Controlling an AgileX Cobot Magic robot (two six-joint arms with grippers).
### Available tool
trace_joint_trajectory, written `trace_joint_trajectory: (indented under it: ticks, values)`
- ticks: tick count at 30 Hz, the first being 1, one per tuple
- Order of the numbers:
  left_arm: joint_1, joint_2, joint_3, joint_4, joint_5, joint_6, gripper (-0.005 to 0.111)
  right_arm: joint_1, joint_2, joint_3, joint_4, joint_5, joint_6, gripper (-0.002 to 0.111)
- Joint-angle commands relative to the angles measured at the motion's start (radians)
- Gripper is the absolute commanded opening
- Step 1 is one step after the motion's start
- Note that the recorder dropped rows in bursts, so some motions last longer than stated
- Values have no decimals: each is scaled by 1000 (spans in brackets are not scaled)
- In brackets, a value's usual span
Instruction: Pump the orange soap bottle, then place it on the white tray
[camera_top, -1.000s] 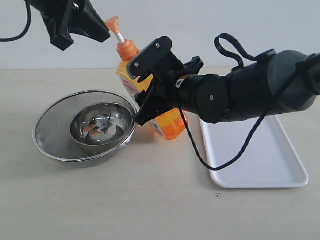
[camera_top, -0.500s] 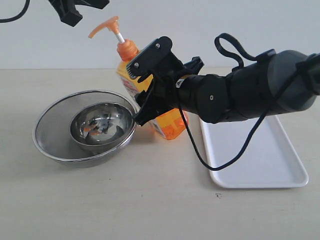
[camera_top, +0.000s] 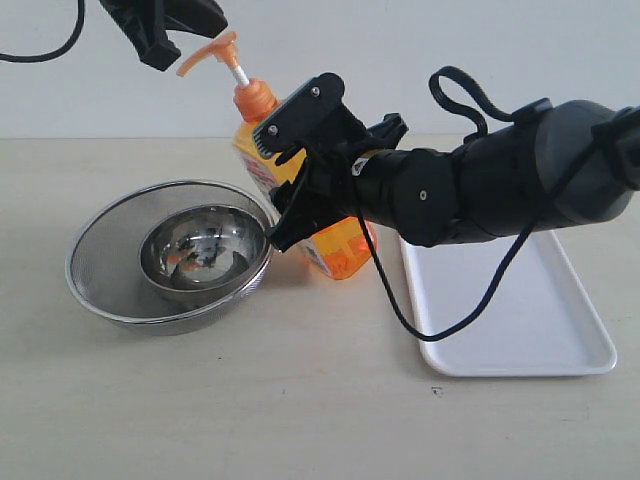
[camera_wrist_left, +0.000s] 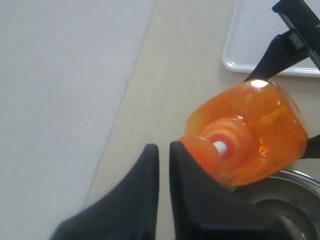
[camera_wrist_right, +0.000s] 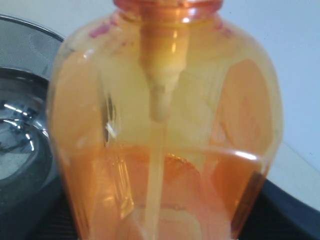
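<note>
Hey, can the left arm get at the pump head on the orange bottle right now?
Probably yes. The left gripper hangs right beside the pump head, nothing between them; the right gripper grips the orange soap bottle lower down, clear of the pump.

orange soap bottle (camera_top: 342, 248): translucent, tilted, pump head raised | white tray (camera_top: 530, 310): flat, just beside bottle's base

white tray (camera_top: 560, 340) bare, right arm (camera_top: 500, 190) over its far end, strainer (camera_top: 100, 275) just beside orange soap bottle (camera_top: 345, 255), front tabletop (camera_top: 300, 420) open
</note>
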Motion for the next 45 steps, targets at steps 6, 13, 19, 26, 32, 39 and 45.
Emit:
trace_joint_trajectory:
  ticks: [6, 13, 19, 26, 32, 39, 45]
  values:
    - [-7, -4, -4, -13, 58, 0, 5, 0, -11, -6, -13, -24, -11, 0]
    - [-7, -4, -4, -13, 87, 0, 5, 0, -11, -6, -13, -24, -11, 0]
    - [-7, 18, -4, -39, 109, 0, 5, 0, -11, -6, -13, -24, -11, 0]
    - [-7, 26, -4, -39, 121, 0, 5, 0, -11, -6, -13, -24, -11, 0]
    - [-7, 46, -4, -39, 143, 0, 5, 0, -11, -6, -13, -24, -11, 0]
    - [-7, 84, -4, -41, 156, 0, 5, 0, -11, -6, -13, -24, -11, 0]
    - [-7, 84, -4, -43, 156, 0, 5, 0, -11, -6, -13, -24, -11, 0]
